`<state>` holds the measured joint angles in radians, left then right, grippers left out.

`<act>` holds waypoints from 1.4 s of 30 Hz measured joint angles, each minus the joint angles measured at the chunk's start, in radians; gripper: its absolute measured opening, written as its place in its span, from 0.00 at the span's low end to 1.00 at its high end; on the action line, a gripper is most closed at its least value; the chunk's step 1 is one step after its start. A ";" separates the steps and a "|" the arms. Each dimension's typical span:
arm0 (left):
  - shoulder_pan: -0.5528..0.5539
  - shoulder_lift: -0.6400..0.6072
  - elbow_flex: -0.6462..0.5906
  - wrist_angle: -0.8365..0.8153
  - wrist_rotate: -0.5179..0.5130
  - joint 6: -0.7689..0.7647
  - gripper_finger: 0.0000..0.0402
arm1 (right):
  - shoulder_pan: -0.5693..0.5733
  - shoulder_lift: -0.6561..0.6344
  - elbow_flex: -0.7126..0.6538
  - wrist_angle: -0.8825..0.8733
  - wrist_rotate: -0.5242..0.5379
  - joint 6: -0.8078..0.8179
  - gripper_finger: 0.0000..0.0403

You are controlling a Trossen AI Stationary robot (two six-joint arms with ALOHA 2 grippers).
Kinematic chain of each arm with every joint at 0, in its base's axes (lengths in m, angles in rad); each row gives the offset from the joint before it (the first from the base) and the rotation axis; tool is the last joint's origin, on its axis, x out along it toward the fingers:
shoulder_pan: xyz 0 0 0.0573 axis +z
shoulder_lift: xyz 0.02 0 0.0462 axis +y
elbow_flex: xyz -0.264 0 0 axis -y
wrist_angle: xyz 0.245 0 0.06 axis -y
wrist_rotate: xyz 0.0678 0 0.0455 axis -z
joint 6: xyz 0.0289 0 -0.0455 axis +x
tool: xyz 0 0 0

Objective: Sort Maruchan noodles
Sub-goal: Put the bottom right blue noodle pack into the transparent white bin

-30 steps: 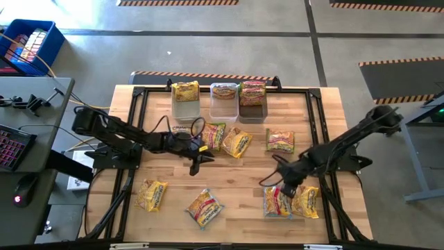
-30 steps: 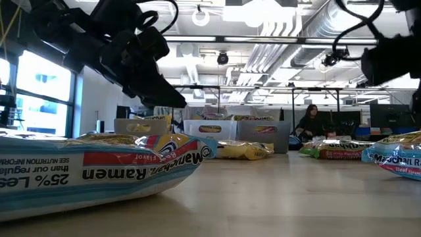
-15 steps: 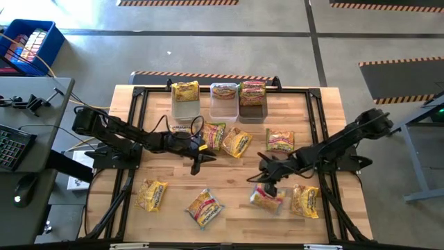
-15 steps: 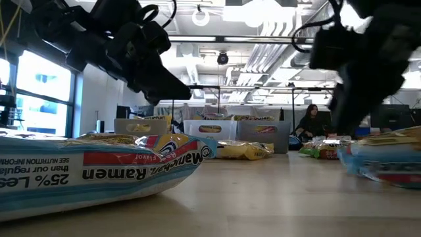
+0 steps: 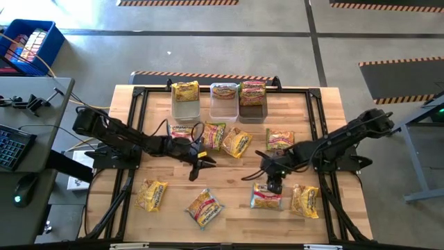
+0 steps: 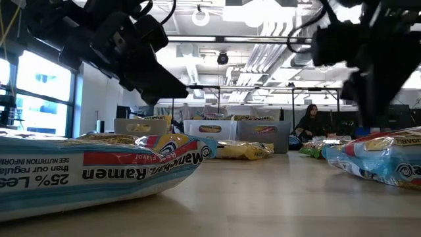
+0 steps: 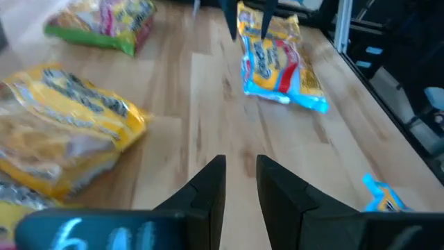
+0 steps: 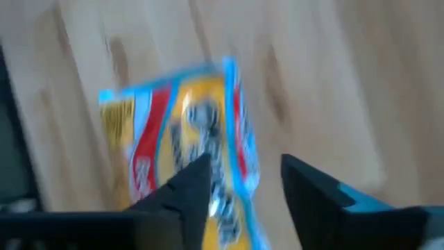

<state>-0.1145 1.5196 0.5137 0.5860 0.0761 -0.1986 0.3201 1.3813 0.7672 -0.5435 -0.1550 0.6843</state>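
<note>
A blue-edged Maruchan ramen packet (image 5: 266,197) lies flat on the wooden table (image 5: 236,177) near its front edge, just beside a yellow packet (image 5: 304,200) on its right. The right gripper (image 5: 275,184) is positioned directly above it, jaws spread with nothing pinched; in the right wrist view the packet (image 8: 184,132) is seen beyond the parted fingers (image 8: 182,187). Other packets are scattered across the table, and three bins (image 5: 223,101) at the back edge each hold packets. The left gripper (image 5: 197,167) is held over the table's middle, its jaws slightly apart and empty.
</note>
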 joint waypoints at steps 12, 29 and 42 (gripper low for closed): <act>-0.038 0.022 0.000 0.011 -0.008 -0.003 0.18 | 0.029 0.000 -0.102 -0.035 -0.085 0.129 0.52; -0.038 0.030 0.000 0.026 -0.010 -0.039 0.18 | 0.027 0.001 -0.259 0.437 -0.097 0.089 0.29; -0.060 0.069 0.034 0.116 0.016 -0.096 0.21 | 0.028 0.000 -0.259 0.599 0.015 -0.040 0.01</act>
<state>-0.1740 1.5889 0.5480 0.7020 0.0917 -0.2943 0.3477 1.3815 0.5083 0.0558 -0.1398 0.6446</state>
